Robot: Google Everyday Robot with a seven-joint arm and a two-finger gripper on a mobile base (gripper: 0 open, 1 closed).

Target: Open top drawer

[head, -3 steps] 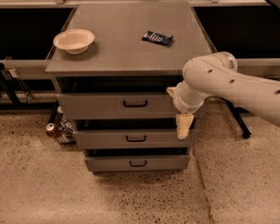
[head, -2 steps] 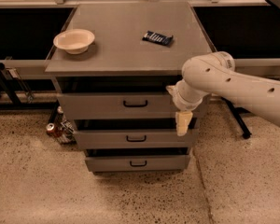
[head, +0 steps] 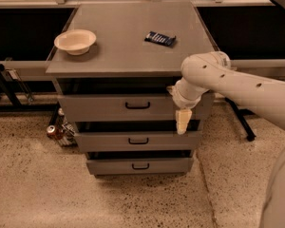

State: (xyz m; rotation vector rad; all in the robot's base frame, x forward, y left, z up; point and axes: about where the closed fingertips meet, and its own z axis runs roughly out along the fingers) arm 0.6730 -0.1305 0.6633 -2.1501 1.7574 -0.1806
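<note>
At the far left, a drinks can (head: 52, 131) is seen on the speckled floor beside the cabinet, and a pale bowl (head: 75, 42) is set on the left part of the grey cabinet top (head: 128, 61). Neither is found shifted from the earlier frames.

The top drawer (head: 99, 109) is located directly under the cabinet top and above the middle drawer (head: 104, 141) and the lowest drawer (head: 109, 166). Its long axis is laid left to right across the view, and its flat front is turned toward the camera, with the black bar handle (head: 137, 105) set level at the centre. Its position is unchanged from the earlier frames.

A dark packet (head: 160, 38) is seen lying on the right part of the cabinet top, where it lay before.

Right of the handle, the gripper (head: 183, 121) is hung tip-down in front of the right end of the top drawer's front, its cream tip reaching over the gap above the middle drawer. Compared with the earlier frames it is placed slightly farther left. It is open, but whether the drawer front is touched cannot be told. The white arm (head: 237, 87) is extended in from the right edge.
</note>
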